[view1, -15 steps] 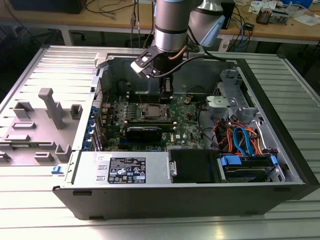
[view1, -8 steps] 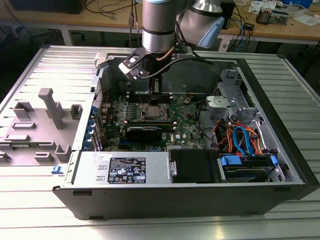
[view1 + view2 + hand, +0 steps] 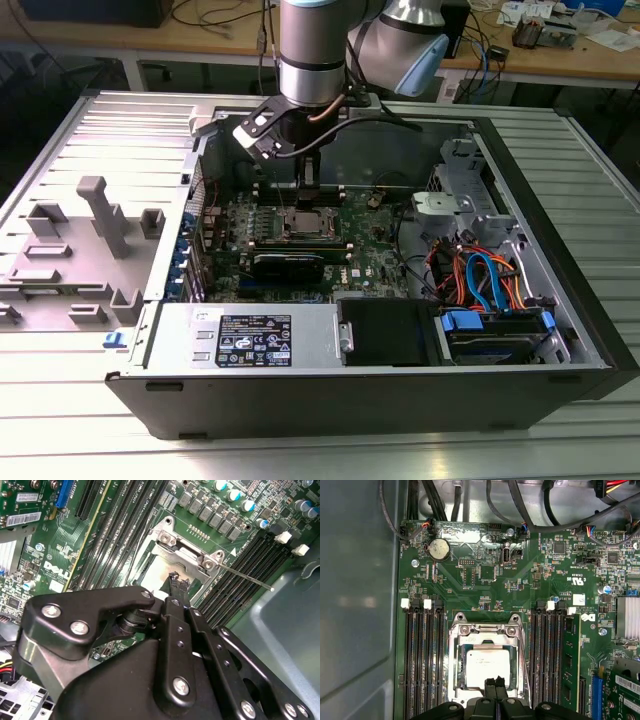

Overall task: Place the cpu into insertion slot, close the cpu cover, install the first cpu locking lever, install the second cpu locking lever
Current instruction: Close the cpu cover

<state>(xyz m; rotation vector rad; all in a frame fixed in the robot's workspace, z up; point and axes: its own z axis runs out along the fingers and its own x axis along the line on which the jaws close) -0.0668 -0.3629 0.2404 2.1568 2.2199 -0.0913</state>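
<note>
The cpu, a dull silver square, lies flat in the insertion slot on the green board. The cpu cover, a silver frame, lies down around it, with the chip showing through its window. My gripper hangs just above the cpu, black fingers pressed together with nothing between them. In the second wrist view the gripper stands over the socket, and a thin metal locking lever sticks out from the socket corner across the memory slots. In the exterior view the gripper is right above the socket.
Long black memory slots flank the socket on both sides. The grey case wall is close by. Cables and drive bays fill the exterior view's right; the power supply is in front. Grey fixtures stand outside the case.
</note>
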